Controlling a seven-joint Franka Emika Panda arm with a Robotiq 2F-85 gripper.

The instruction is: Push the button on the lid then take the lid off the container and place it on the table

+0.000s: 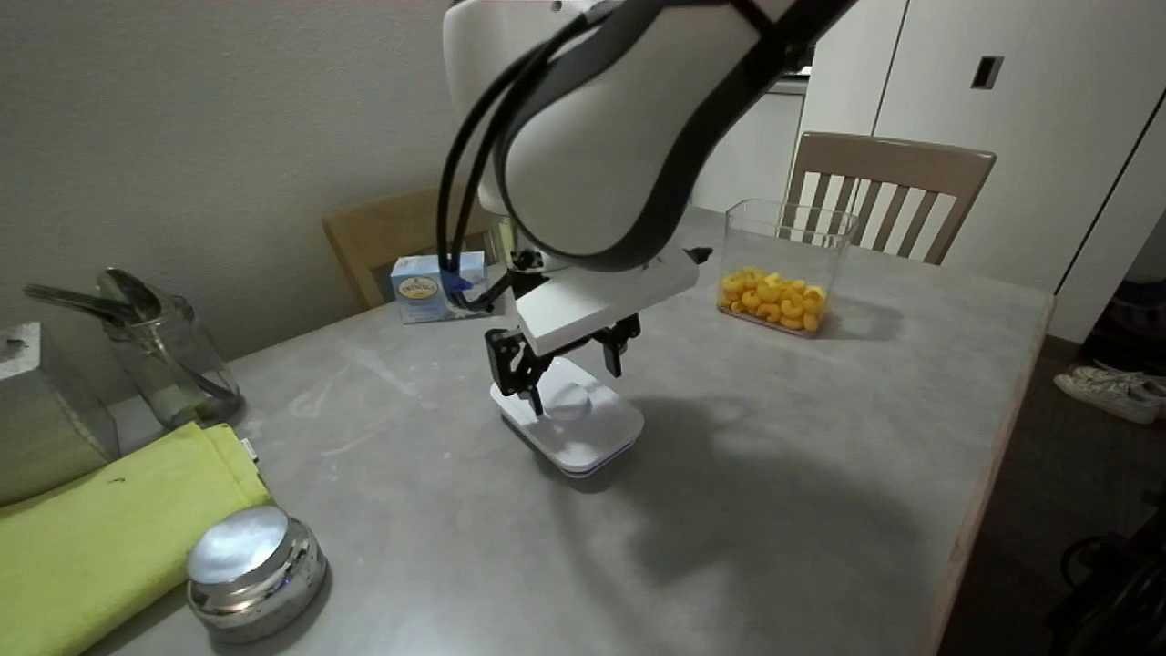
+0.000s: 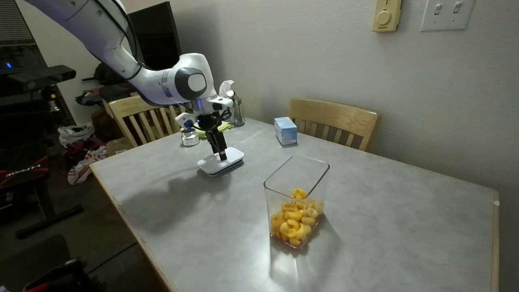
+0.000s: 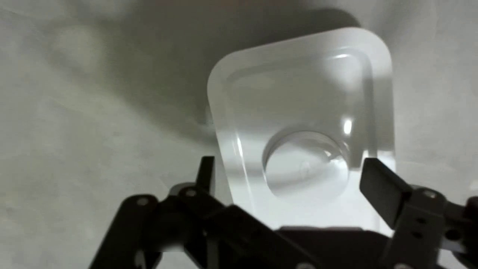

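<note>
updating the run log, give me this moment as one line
hand: open, over white lid | button: facing up | white lid: on grey table | clear container: upright, lidless, yellow-orange pieces inside

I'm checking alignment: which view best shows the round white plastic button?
The wrist view: the round white plastic button appears large, uncovered. Exterior views show it smaller near the jaws, or too indistinct to discern.

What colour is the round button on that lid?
White, like the lid around it; the button shows best in the wrist view.
</note>
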